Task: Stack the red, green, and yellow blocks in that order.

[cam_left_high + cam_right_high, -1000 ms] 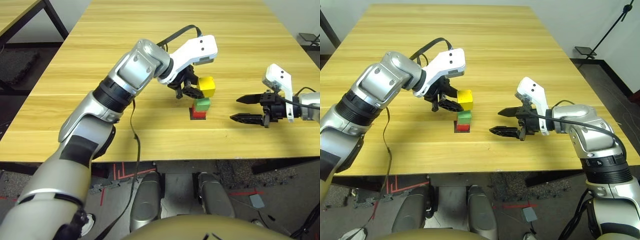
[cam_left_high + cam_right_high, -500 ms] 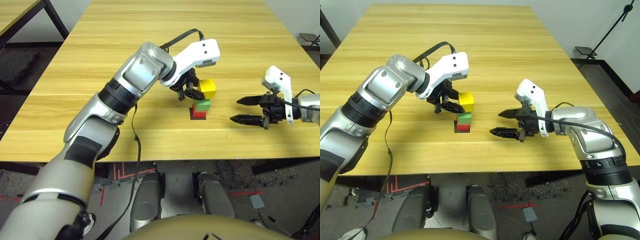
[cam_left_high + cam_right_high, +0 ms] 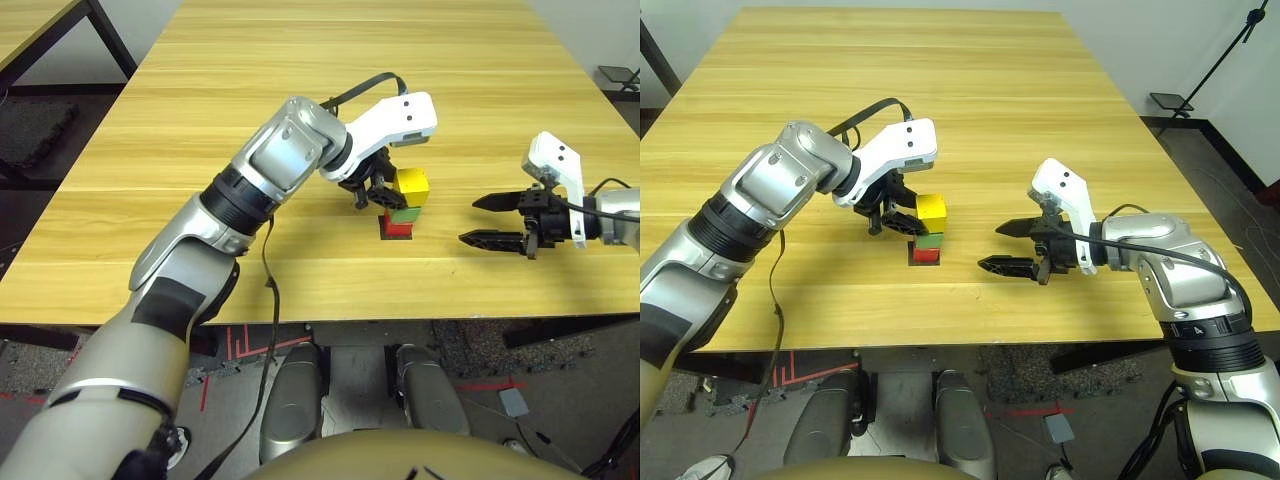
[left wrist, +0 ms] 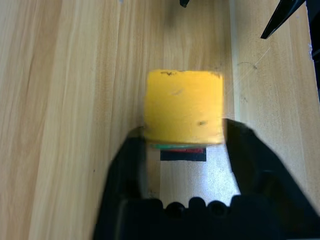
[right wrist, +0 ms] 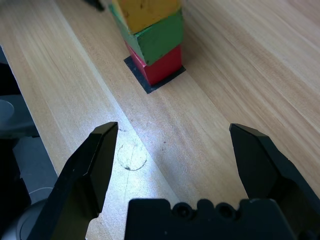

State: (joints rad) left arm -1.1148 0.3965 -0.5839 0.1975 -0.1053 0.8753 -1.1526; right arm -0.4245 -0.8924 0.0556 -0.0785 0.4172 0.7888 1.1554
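We see left gripper (image 4: 184, 137) clamped on yellow block (image 3: 411, 186), resting atop green block (image 3: 404, 213); green sits on red block (image 5: 161, 64), on black patch (image 5: 150, 82) at table (image 3: 300, 80) centre. Right gripper (image 3: 495, 220) nearby, fingers spread apart, holding nothing

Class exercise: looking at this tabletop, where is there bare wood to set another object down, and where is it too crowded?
Bare wood lies across the table's far half, beyond both arms, and along the near edge left of the black patch. It is crowded at the centre: the left gripper holds the yellow block on the green block and red block, and the open right gripper sits close beside them.
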